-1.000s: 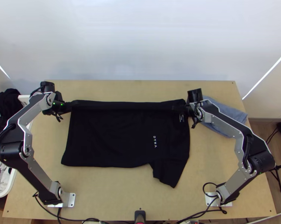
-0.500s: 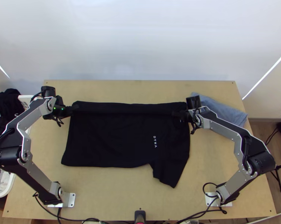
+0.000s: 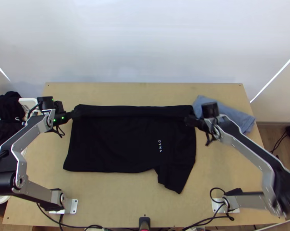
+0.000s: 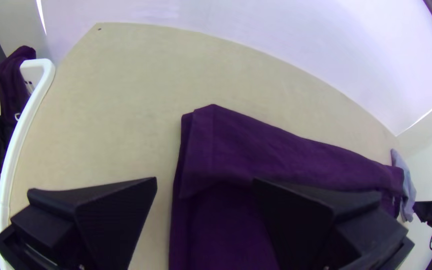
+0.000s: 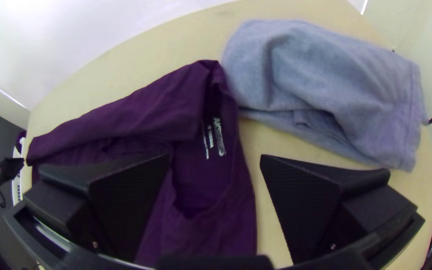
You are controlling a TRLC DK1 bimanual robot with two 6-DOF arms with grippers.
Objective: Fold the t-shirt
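Note:
The black t-shirt (image 3: 118, 140) lies across the middle of the table, its far side folded over in a long strip and one sleeve sticking out toward the near edge. At the shirt's far left corner is my left gripper (image 3: 72, 114); the left wrist view shows this gripper (image 4: 205, 182) open above the shirt's edge (image 4: 211, 150), nothing held. Near the collar, at the shirt's right end, is my right gripper (image 3: 189, 120). In the right wrist view the same gripper (image 5: 216, 160) stands open over the collar and label of the shirt (image 5: 201, 190).
A bunched grey-blue cloth (image 3: 231, 115) lies at the far right of the table, close beside the shirt's collar end. A white basket (image 4: 26, 120) with dark clothes stands off the table's left side. Bare table (image 3: 118, 196) lies in front of the shirt.
Both arms' elbows have swung outward and down. The right gripper has drawn slightly right and toward the near edge, the left one slightly up. The shirt's folded strip has settled a little nearer.

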